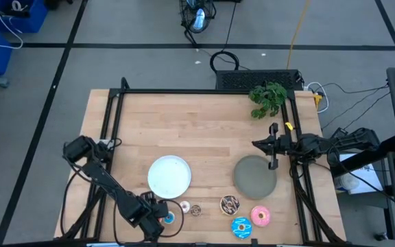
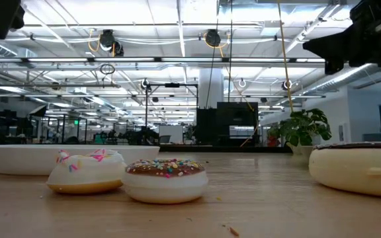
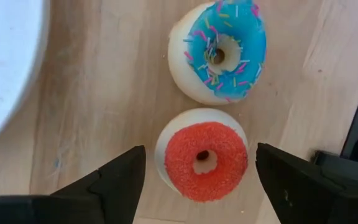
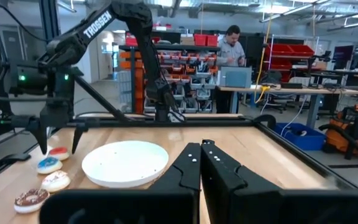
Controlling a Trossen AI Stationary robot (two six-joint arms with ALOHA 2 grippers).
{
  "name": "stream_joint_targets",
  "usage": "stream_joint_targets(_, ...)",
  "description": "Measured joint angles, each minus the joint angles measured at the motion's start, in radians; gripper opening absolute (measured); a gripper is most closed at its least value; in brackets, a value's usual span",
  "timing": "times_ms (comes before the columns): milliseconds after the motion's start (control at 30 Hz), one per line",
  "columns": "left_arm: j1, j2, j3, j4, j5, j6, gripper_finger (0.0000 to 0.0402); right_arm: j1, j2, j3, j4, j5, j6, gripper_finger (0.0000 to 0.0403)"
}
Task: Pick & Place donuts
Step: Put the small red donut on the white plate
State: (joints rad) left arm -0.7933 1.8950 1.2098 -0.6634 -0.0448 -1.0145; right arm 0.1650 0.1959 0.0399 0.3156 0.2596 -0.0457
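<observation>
1. The left pincer (image 3: 197, 180) hangs over the near-left part of the table (image 1: 204, 130), its two dark fingers spread wide on either side of a small red donut (image 3: 202, 162) and not touching it.
2. To do this grasp well, I judge the pincer should come straight down, stay centred on the ring, and only close once the fingers are low beside the pale base, so the ring does not squirt out.
3. The red donut is a small ring with a cream base, grainy red icing and a small hole. It lies flat on the wood.
4. A blue donut (image 3: 219, 51) with coloured sprinkles lies just beside it, apart but close enough to be nudged.
5. The white plate (image 1: 169, 175) sits just beyond these two rings.
6. Further right along the near edge lie a tiny white ring (image 1: 195, 210), a chocolate sprinkled donut (image 1: 230, 204), a larger blue one (image 1: 241, 227) and a pink one (image 1: 260, 217).
7. The right pincer (image 4: 201, 163) waits just beyond the grey plate (image 1: 250, 180) at the right, its fingers pressed together and holding nothing.
</observation>
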Motion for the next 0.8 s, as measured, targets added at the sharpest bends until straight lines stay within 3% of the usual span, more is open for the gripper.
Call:
stream_joint_targets(500,-0.001,0.017,-0.012,0.03,-0.032,0.026,0.0301,0.0,0.002,0.0,0.009,0.0,-0.022,0.0)
stream_joint_targets(800,-0.007,0.036,-0.011,0.032,-0.03,0.049,0.023,0.0,0.002,0.0,0.009,0.0,-0.023,0.0)
